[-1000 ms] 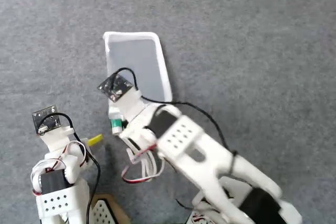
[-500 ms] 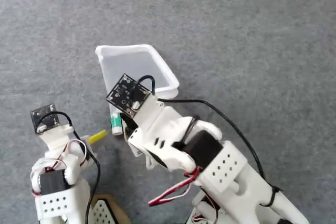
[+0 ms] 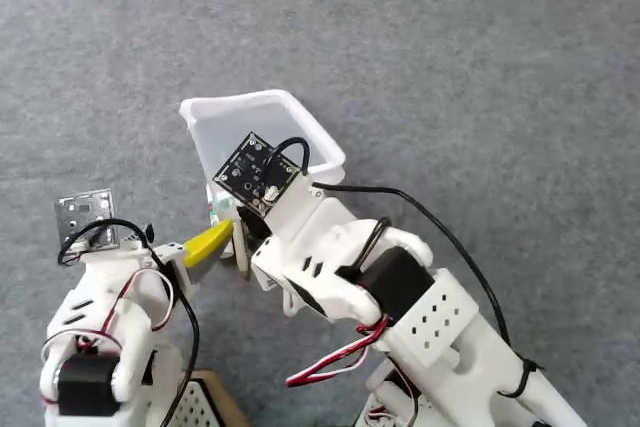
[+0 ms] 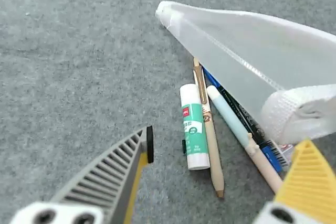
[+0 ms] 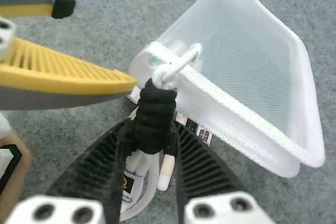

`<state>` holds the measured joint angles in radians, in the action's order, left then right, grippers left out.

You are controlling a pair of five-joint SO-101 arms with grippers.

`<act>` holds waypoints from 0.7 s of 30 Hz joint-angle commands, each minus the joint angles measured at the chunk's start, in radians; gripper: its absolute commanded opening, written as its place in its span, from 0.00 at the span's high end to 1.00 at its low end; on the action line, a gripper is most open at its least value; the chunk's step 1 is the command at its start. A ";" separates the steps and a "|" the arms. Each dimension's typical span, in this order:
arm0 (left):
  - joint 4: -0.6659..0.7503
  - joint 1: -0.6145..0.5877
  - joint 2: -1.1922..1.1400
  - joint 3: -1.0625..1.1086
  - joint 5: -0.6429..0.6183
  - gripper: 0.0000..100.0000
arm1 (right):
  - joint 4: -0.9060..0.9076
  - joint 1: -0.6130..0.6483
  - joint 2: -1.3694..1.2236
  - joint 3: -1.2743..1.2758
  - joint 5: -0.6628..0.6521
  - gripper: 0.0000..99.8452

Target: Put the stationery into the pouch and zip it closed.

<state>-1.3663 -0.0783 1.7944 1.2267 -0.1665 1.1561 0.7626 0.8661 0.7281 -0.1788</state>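
Observation:
The white mesh pouch [image 3: 262,127] [image 5: 247,72] [image 4: 252,45] is tilted, its near end lifted off the table. My right gripper [image 5: 153,129] [image 3: 244,245] is shut on a white cord [image 5: 155,114] loop at that end. Under the raised end lie a green-and-white glue stick [image 4: 191,127], a tan pen [image 4: 208,140], a pale blue pen [image 4: 235,127] and a dark blue pen [image 4: 231,103]. My left gripper [image 4: 220,182] is open just above and short of them, holding nothing. Its yellow finger [image 3: 208,241] [image 5: 63,72] sits beside the cord.
Grey felt covers the table [image 3: 480,77], with free room behind and right of the pouch. The right arm's body [image 3: 400,297] crosses the near middle. A brown-edged object [image 3: 205,402] lies at the front edge by the left arm's base.
The right gripper has raised the pouch's near end, tipping the pouch up off the table. The left arm has swung in toward the stationery, its yellow finger now next to the cord.

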 commanded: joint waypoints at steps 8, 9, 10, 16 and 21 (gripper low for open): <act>0.006 0.016 -0.003 -0.053 -0.005 0.60 | 0.002 -0.012 0.028 -0.010 -0.008 0.99; 0.008 0.016 -0.003 -0.053 -0.005 0.60 | 0.002 -0.012 0.028 -0.010 -0.008 0.99; 0.012 0.016 -0.003 -0.053 -0.005 0.60 | 0.002 -0.012 0.028 -0.010 -0.008 0.99; 0.169 0.016 -0.009 0.013 -0.011 0.60 | 0.002 -0.012 0.028 -0.010 -0.008 0.99; 0.184 0.018 -0.005 0.079 -0.011 0.60 | 0.002 -0.012 0.028 -0.010 -0.008 0.99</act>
<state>-1.2144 -0.0721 1.7944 1.2958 -0.1695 1.1561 0.7610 0.8661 0.7281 -0.1788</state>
